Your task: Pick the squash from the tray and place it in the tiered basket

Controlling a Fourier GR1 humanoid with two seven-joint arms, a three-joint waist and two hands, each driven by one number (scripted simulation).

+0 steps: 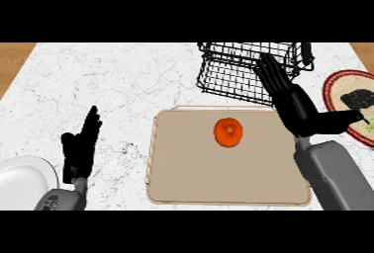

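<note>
- My right hand (296, 106) is hanging open, fingers straight and pointing up and slightly left, thumb sticking out to the right.
- My right forearm (335, 173) is coming in from the lower right edge.
- My left hand (79, 150) is resting open at the lower left, fingers straight and pointing up.

A kitchen: marble counter (110, 89), white plate (25, 175), wire tiered basket (241, 69).
</note>
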